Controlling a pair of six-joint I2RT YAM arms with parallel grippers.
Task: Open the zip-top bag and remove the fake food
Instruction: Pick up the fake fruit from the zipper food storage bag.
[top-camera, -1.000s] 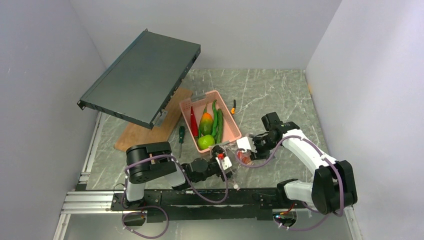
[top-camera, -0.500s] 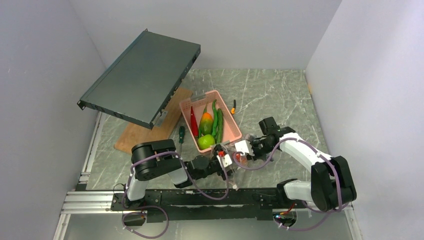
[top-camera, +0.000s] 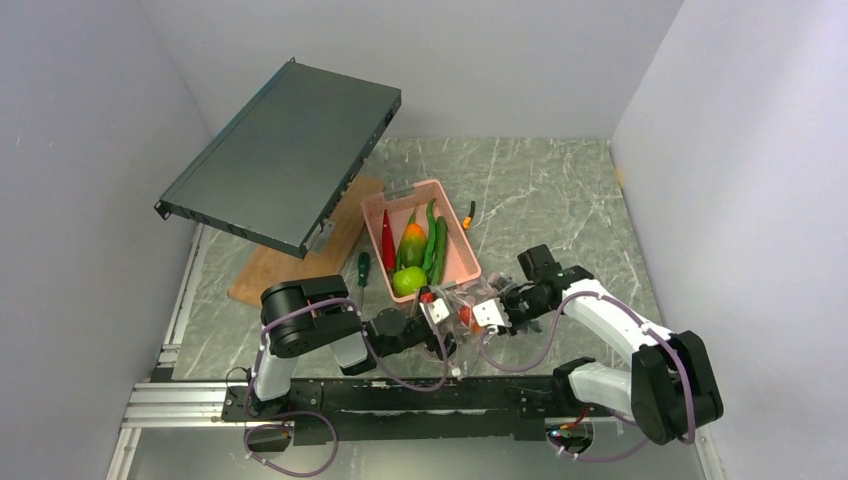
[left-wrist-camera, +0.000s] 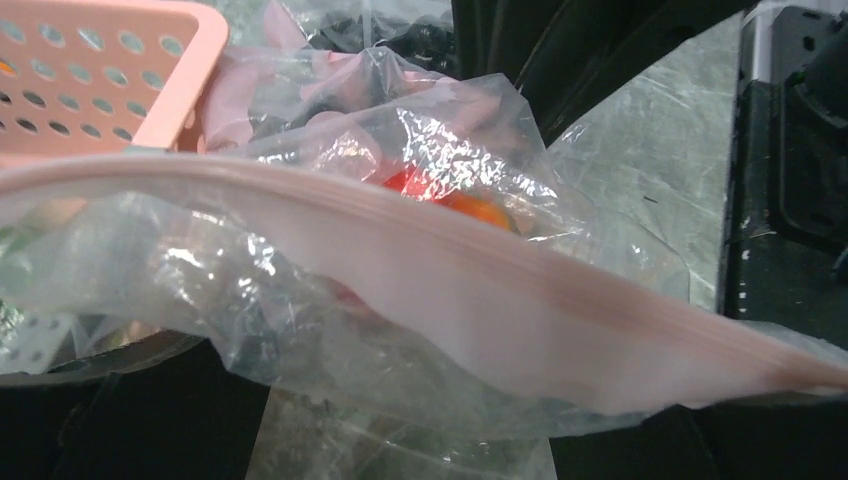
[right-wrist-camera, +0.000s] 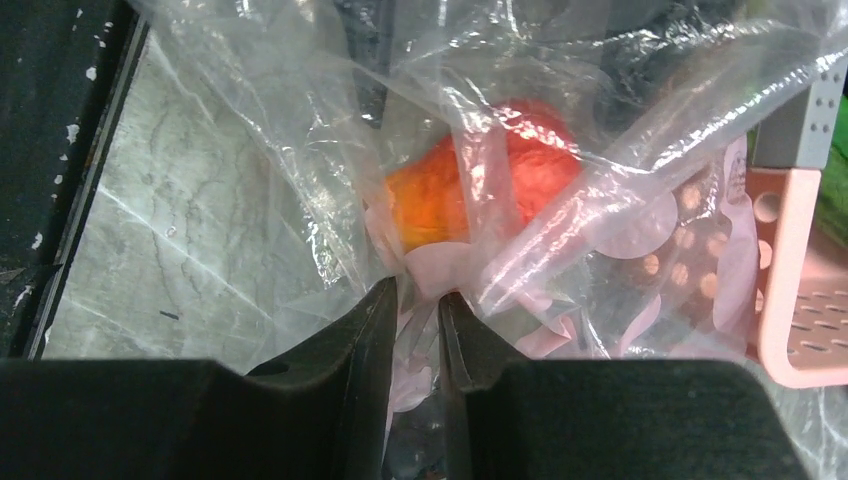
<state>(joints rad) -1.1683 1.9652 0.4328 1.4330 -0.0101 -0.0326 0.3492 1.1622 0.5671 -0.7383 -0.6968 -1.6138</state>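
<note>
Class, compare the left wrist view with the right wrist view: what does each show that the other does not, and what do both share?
Only the left wrist view shows the pink zip strip running as one long band across the zip-top bag. Only the right wrist view shows the right gripper's jaws pinched on a bunched pink bit of the bag's edge. Both show the crinkled clear bag, a red-orange piece of fake food inside it, a corner of the pink perforated basket and the grey marbled table.
</note>
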